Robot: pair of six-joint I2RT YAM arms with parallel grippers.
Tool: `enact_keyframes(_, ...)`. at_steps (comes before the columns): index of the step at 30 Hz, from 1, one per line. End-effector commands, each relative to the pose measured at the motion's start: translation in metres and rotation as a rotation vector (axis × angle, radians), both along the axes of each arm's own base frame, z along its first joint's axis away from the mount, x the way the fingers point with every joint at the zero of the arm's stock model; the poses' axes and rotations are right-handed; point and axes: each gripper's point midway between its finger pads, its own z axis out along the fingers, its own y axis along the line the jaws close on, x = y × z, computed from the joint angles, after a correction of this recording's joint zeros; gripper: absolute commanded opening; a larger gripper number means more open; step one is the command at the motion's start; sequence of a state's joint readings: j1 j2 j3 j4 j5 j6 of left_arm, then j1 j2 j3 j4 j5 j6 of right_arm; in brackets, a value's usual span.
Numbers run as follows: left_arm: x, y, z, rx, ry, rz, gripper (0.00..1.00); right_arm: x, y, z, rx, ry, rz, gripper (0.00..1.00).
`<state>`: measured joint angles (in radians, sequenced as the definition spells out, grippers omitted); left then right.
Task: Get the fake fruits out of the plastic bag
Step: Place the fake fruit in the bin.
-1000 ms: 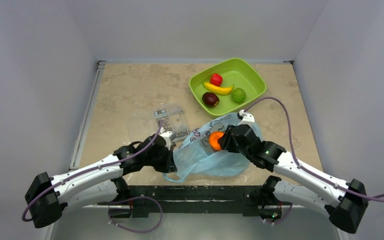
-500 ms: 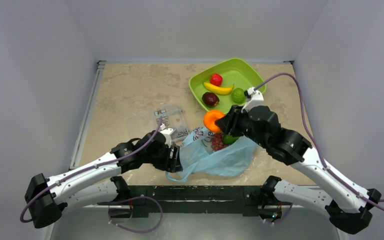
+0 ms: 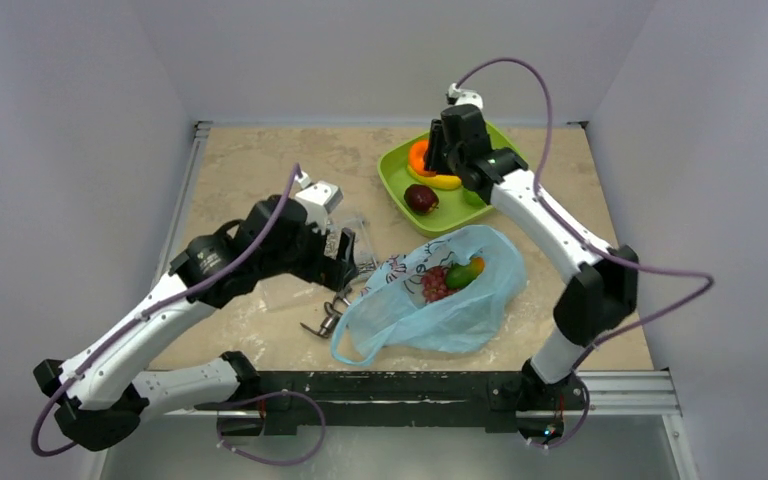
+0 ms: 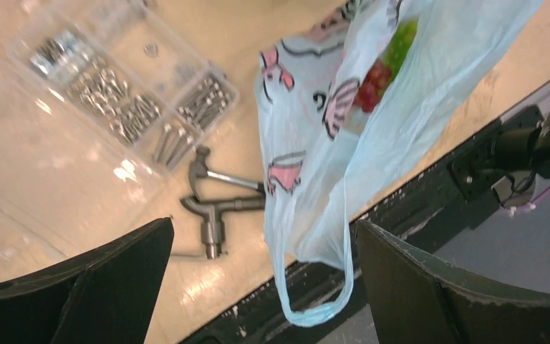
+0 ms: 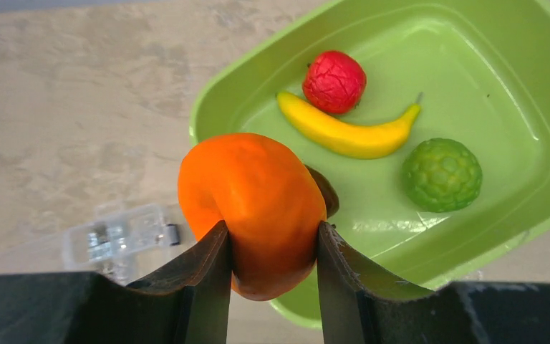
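While the right arm stretches to the far side of the table, the right gripper hangs above the left part of the green tray. Its two fingers are pinched on the orange, one on each flank, and the fruit bulges out past the tips. The orange is off the tray floor, held in the air.

Four fruits lie in the tray below it: a banana across the middle, a red fruit just behind it, a bumpy green fruit to the right, and a dark plum at the near side, mostly hidden behind the orange in the wrist view.

On the near half of the table the bag lies crumpled on its side, and one loop handle reaches the near edge. Through its open mouth I can make out red grapes, a green piece and a bit of something orange-yellow next to that.

To the left of the bag the left gripper is raised off the table, fingers spread wide, with nothing between them. Under it a small hammer lies against the bag's edge, and a clear box of screws sits just beyond.
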<state>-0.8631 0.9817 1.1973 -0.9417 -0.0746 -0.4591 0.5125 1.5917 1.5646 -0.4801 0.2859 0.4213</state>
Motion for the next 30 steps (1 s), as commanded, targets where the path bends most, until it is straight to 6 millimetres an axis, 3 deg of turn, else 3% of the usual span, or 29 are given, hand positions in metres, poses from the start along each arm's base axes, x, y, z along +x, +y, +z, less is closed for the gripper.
enact_keyframes(1, 0.035, -0.018, 0.027, 0.039, -0.044, -0.117, 1.00, 0.044, 0.014, -0.024, -0.065, -0.001, 0.020, 0.00)
enact_keyframes(3, 0.051, -0.042, 0.029, 0.041, -0.013, -0.193, 1.00, 0.061, 0.019, -0.044, -0.085, 0.021, 0.016, 0.00)
enact_keyframes(4, 0.060, -0.055, 0.015, 0.085, 0.046, -0.227, 1.00, 0.069, 0.022, -0.055, -0.099, 0.034, 0.019, 0.00)
enact_keyframes(8, 0.069, -0.089, 0.000, 0.089, 0.151, -0.341, 0.96, 0.086, 0.032, -0.086, -0.126, 0.084, 0.029, 0.05)
enact_keyframes(12, 0.072, -0.111, -0.025, 0.052, 0.183, -0.416, 0.92, 0.093, 0.038, -0.110, -0.141, 0.118, 0.040, 0.27)
enact_keyframes(16, 0.076, -0.103, -0.042, 0.085, 0.146, -0.403, 0.87, 0.096, 0.042, -0.119, -0.145, 0.137, 0.053, 0.56)
enact_keyframes(21, 0.073, -0.094, -0.059, 0.102, 0.100, -0.383, 0.75, 0.089, 0.035, -0.100, -0.157, 0.140, 0.046, 0.84)
enact_keyframes(24, 0.066, -0.098, -0.059, 0.105, 0.107, -0.392, 0.69, 0.070, 0.021, -0.076, -0.165, 0.141, 0.020, 0.89)
enact_keyframes(27, 0.062, -0.104, -0.063, 0.099, 0.124, -0.400, 0.66, 0.037, -0.004, -0.040, -0.173, 0.118, -0.019, 0.90)
enact_keyframes(30, 0.062, -0.107, -0.074, 0.124, 0.160, -0.400, 0.63, -0.008, -0.025, 0.002, -0.137, 0.056, -0.007, 0.91)
